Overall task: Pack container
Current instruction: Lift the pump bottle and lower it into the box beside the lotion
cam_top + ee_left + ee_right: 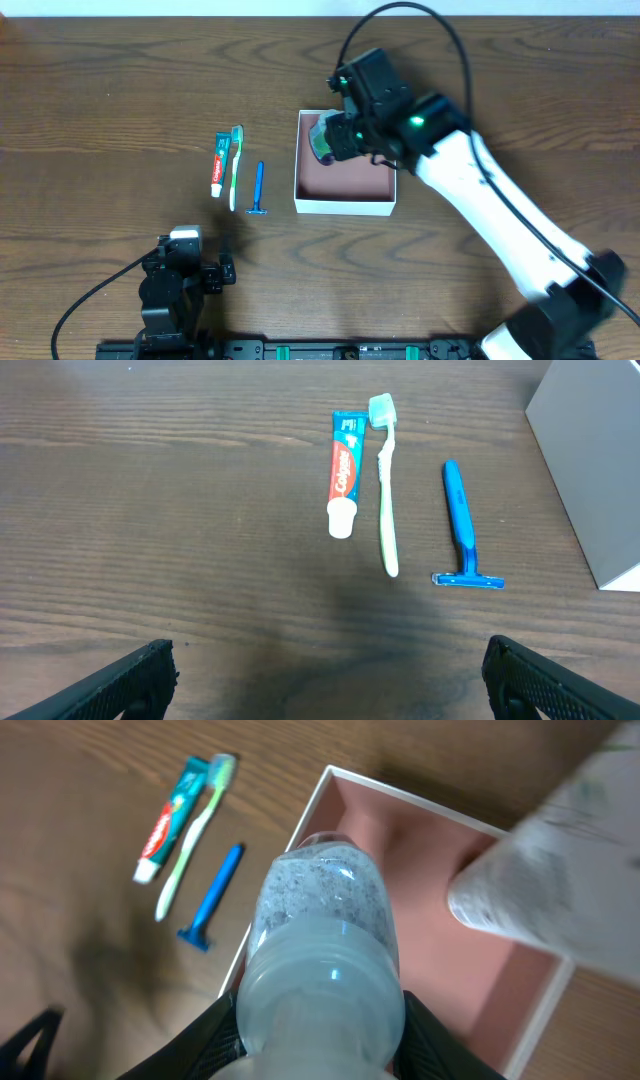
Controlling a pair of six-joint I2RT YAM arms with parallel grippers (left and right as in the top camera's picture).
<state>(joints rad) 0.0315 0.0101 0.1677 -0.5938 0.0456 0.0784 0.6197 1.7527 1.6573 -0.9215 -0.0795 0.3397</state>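
The container (345, 190) is a square shallow box with white walls and a pink inside, at the table's middle. My right gripper (335, 135) hovers over its back left corner, shut on a clear bottle (320, 920) of speckled gel with a pale cap. In the right wrist view the bottle's end hangs over the container's left wall (290, 850), held between the fingers (320, 1025). A toothpaste tube (218, 165), a green toothbrush (236, 165) and a blue razor (259, 188) lie left of the container. My left gripper (330, 680) is open and empty, near the front edge.
A blurred white thing with faint green marks (560, 860) sits over the container's right side; I cannot tell whether it rests inside. The left wrist view shows the toothpaste (343, 473), toothbrush (385, 490), razor (460, 525) and the container's outer wall (590, 470).
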